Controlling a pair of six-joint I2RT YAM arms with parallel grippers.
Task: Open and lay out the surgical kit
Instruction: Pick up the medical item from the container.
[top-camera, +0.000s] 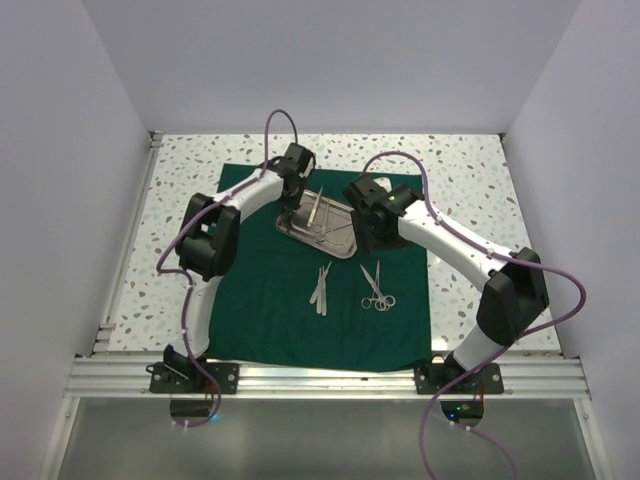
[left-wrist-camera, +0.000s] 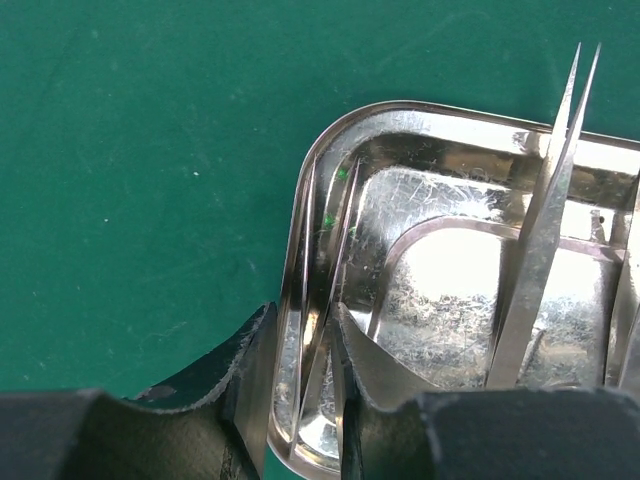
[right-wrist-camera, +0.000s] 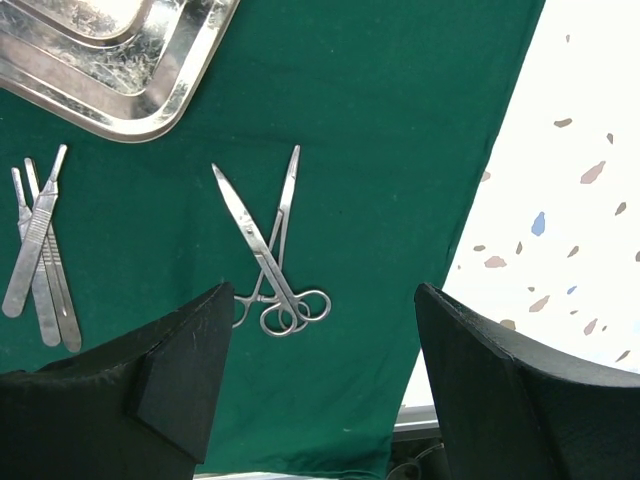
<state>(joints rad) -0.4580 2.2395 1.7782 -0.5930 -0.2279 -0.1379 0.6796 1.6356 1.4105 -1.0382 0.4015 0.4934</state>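
The dark green cloth (top-camera: 270, 310) lies spread flat. The shiny steel tray (top-camera: 340, 240) sits on its far middle. My left gripper (top-camera: 293, 207) is at the tray's left edge. In the left wrist view its jaws (left-wrist-camera: 300, 400) straddle the tray wall (left-wrist-camera: 300, 200), one finger outside and one inside, part open around the rim with slim tweezers (left-wrist-camera: 325, 270) between them. Another pair of tweezers (left-wrist-camera: 540, 250) lies in the tray. My right gripper (top-camera: 372, 232) is open and empty above the cloth (right-wrist-camera: 400, 120), right of the tray (right-wrist-camera: 150, 80).
Several slim steel handles (top-camera: 321, 288) (right-wrist-camera: 40, 270) and crossed ring-handled scissors and forceps (top-camera: 376, 288) (right-wrist-camera: 265, 250) lie on the cloth in front of the tray. Speckled white tabletop (right-wrist-camera: 570, 200) borders the cloth on the right. White walls enclose the table.
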